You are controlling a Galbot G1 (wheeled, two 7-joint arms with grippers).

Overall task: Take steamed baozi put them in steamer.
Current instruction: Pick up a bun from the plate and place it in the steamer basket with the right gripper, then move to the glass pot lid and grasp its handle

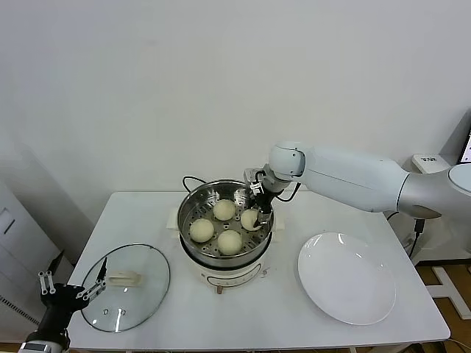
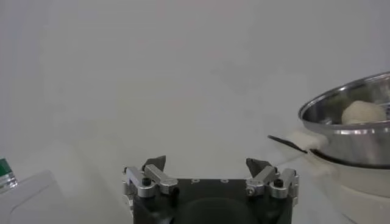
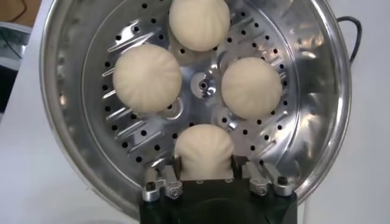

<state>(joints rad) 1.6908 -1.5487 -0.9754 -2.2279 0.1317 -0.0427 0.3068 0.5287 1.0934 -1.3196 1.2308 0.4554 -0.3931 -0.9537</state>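
The steamer is a shiny perforated steel basket on a cream cooker base at the table's middle. Four cream-white baozi lie in it. Three lie free. My right gripper reaches down inside the basket's right side and is opening around the fourth baozi. In the right wrist view this baozi sits between the fingers, low over the steamer floor, with the three others beyond it. My left gripper is open and empty, parked off the table's front left corner.
A flat white plate lies bare at the front right. The glass lid with a white handle lies at the front left, close to my left gripper. A black cord runs behind the steamer. The left wrist view shows the steamer rim.
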